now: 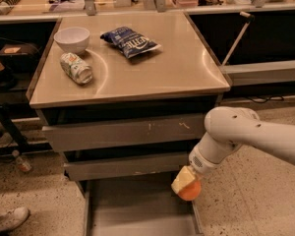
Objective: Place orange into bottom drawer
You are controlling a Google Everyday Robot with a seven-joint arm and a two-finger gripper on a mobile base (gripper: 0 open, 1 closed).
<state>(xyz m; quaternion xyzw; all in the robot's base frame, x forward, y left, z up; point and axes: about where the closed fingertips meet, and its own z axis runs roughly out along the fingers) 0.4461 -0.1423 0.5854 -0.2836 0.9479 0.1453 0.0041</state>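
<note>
Gripper (186, 183) is clamped on the orange (191, 192), gripping its upper left side. The orange is round with no evident long axis, and hangs above the right side of the open bottom drawer (132, 208).

One white bowl (72, 38), one blue chip bag (130, 42) and one can (76, 68) are lying on the tabletop (177, 68). Three grey drawers (123, 132) are showing below, with one gripper (186, 183) clasping one orange (191, 191) at the bottom drawer (137, 215)'s right edge.

chip bag (130, 42): white lettering on blue, too blurred to read
can (76, 68): label print illegible
gripper (187, 186): clasps orange (191, 191) over bottom drawer (137, 211), right rail
</note>
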